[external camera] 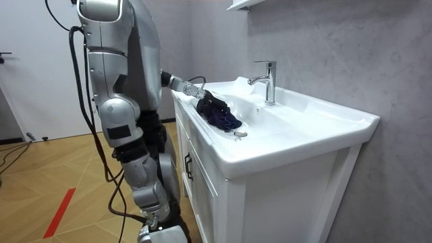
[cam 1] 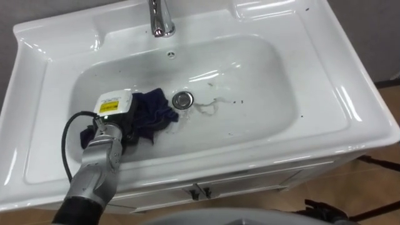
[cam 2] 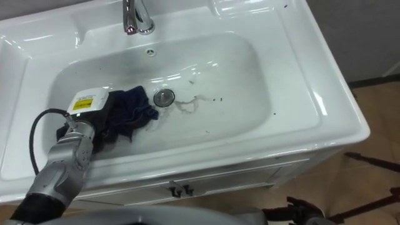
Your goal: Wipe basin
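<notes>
A: L hand (cam 1: 114,111) is seen where?
B: Set on the dark blue cloth (cam 1: 157,111), left half of basin (cam 1: 262,69). Open or clamped can't be told.
A: Rt of it?
B: Cloth is laid just beside the drain (cam 1: 182,99); dark specks (cam 1: 234,101) are scattered beyond.

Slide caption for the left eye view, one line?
Left hand on a dark blue cloth beside the drain of the white basin; faint smudges lie right of the drain.

No text legible anywhere, yellow sticker (cam 1: 109,106) on the white tag (cam 1: 119,97) at the back of the left hand (cam 1: 124,124), perhaps bearing small print, too tiny to read
</notes>
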You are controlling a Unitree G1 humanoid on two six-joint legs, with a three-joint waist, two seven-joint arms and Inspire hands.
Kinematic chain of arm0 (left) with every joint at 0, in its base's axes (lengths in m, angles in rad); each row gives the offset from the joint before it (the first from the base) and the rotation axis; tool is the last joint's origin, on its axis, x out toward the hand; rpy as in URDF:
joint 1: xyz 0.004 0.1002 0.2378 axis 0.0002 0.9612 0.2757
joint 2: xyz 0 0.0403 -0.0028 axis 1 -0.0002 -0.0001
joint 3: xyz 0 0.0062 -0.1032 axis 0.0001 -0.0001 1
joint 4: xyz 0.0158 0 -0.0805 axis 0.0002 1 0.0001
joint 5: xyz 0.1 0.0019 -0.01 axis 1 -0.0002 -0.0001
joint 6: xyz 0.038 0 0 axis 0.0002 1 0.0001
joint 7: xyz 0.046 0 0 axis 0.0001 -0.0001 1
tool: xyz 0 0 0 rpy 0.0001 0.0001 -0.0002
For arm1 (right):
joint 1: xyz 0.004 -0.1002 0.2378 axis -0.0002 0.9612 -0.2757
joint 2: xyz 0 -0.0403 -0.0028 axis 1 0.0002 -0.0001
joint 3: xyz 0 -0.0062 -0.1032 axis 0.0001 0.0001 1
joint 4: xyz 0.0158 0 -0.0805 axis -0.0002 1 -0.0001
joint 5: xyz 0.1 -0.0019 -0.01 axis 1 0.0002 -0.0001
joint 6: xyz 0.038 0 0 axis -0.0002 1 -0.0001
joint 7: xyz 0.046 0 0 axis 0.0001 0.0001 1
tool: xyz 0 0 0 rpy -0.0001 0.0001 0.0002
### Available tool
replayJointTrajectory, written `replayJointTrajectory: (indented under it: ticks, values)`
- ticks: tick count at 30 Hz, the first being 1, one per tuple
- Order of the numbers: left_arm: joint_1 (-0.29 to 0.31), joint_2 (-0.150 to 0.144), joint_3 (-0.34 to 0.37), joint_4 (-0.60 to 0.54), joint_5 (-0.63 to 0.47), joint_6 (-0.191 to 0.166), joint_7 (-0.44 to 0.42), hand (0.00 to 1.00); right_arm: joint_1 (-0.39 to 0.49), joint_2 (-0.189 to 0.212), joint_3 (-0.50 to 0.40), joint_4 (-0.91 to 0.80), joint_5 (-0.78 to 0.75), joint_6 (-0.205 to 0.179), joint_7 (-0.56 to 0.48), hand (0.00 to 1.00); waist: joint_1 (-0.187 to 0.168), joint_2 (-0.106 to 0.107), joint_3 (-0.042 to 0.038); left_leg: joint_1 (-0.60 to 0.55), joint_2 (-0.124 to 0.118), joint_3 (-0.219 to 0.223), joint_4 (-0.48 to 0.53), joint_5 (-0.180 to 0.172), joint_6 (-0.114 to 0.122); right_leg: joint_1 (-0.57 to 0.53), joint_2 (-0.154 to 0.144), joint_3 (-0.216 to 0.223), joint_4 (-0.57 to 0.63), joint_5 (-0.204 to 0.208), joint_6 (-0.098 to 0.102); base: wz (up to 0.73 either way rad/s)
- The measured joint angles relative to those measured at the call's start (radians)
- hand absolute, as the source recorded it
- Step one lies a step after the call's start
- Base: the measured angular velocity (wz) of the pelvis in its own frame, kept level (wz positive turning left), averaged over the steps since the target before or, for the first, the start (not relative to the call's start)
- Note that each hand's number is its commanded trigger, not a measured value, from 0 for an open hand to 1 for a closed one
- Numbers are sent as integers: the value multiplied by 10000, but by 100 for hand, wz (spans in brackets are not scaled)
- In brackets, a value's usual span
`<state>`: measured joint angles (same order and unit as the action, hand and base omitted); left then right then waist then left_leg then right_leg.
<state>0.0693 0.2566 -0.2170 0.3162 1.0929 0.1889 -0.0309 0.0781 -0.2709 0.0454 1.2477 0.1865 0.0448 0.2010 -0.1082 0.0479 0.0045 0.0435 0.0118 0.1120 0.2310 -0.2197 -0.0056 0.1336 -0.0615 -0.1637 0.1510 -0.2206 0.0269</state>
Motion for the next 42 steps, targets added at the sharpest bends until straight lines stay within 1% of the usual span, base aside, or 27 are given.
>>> replayJointTrajectory:
  ticks: [8,12,14,17,18,20,22,23,24,25,27,29,31,32,33,34,36,37,38,40,42]
  values:
    - [-134,13,-618,-23,63,2,-51,100,-176,30,-1,-72,-421,-2,-28,0,-9,-28,-2,3,0,241,0,0,3,-127,-27,226,4,-14,27,-8]
    - [-334,80,-972,28,107,17,-129,100,-279,45,4,-53,-488,-8,-21,0,-200,-22,-5,-36,-3,247,0,1,4,-141,-30,236,33,-5,31,0]
    - [-410,28,-1056,37,93,21,-187,100,-302,57,-1,-53,-532,-12,-27,0,-314,-21,-6,-57,-7,246,1,1,4,-151,-40,212,39,-4,32,2]
    - [-669,-42,-1403,138,-25,28,-224,100,-324,76,11,-43,-521,-12,-51,0,-442,-21,-6,-97,-13,247,5,1,5,-161,-42,219,33,1,36,2]
    - [-796,-76,-1501,175,-31,27,-270,100,-405,94,11,3,-535,-16,-67,0,-548,-20,-6,-169,-12,247,33,1,5,-213,-43,220,52,2,36,0]
    - [-1043,-154,-1648,192,-31,26,-466,100,-492,102,19,67,-549,-17,-86,0,-578,-10,-12,-285,8,249,55,2,5,-372,-33,237,163,8,29,0]
    - [-1354,-142,-2003,228,-350,11,-619,100,-591,111,152,199,-303,-44,-179,0,-764,-9,-9,-354,18,248,58,3,8,-475,-33,230,235,11,27,0]
    - [-1434,-127,-2119,264,-426,1,-628,100,-641,117,211,275,-244,-48,-199,0,-817,-9,-9,-356,17,249,58,3,8,-480,-33,226,236,12,28,-5]
    - [-1644,-134,-2343,375,-449,-26,-658,100,-696,132,330,367,-162,-47,-276,0,-875,-6,-7,-362,17,261,60,3,8,-493,-32,226,233,18,30,0]
    - [-1901,-150,-2590,493,-580,-41,-695,100,-709,138,392,371,-40,-46,-317,0,-965,4,2,-395,17,263,60,4,9,-516,-33,202,231,22,34,0]
    - [-2152,-199,-2781,599,-796,-82,-754,100,-770,143,409,399,69,-47,-366,0,-1097,44,23,-429,20,302,56,14,26,-577,-33,226,232,37,37,-3]
    - [-2359,-293,-2934,554,-894,-84,-950,100,-766,124,411,400,86,-48,-363,0,-1181,106,33,-531,31,350,62,25,44,-684,-33,238,236,60,39,-5]
    - [-2785,-422,-3076,597,-1475,-104,-1183,100,-816,79,417,402,286,-29,-362,0,-1276,195,55,-660,33,401,101,36,63,-823,-50,248,268,73,52,0]
    - [-2876,-450,-3083,644,-1596,-127,-1202,100,-848,81,420,408,377,-32,-356,0,-1334,216,74,-683,30,399,112,40,69,-832,-54,245,268,77,56,0]
    - [-3088,-495,-3161,765,-1622,-165,-1247,100,-906,81,399,469,467,-64,-339,0,-1439,252,112,-687,20,399,112,43,74,-833,-64,244,267,80,61,0]
    - [-3295,-540,-3189,964,-1670,-257,-1286,100,-965,81,394,559,479,-108,-329,0,-1547,286,123,-683,13,399,109,44,77,-830,-70,251,271,80,62,0]
    - [-3644,-606,-3210,1328,-1827,-372,-1287,100,-1013,74,388,648,476,-122,-292,0,-1645,320,140,-681,15,402,103,45,78,-845,-70,285,336,78,65,-5]
    - [-3833,-611,-3232,1501,-1873,-448,-1286,100,-1017,59,388,663,477,-126,-248,0,-1688,344,174,-687,24,411,105,46,79,-916,-66,290,385,78,65,-6]
    - [-3879,-622,-3232,1531,-1883,-468,-1284,100,-1032,47,383,685,474,-131,-235,0,-1705,364,166,-714,29,446,100,46,79,-981,-65,323,411,78,65,-12]
    - [-4031,-591,-3291,1532,-1884,-468,-1273,100,-1155,-20,394,787,487,-129,-232,0,-1761,472,185,-848,41,559,118,50,86,-1219,-68,453,543,77,66,-13]
    - [-4223,-544,-3391,1534,-1905,-468,-1273,100,-1177,-29,413,797,489,-125,-232,0,-1841,490,192,-962,34,603,113,78,130,-1395,-83,488,634,73,72,-8]
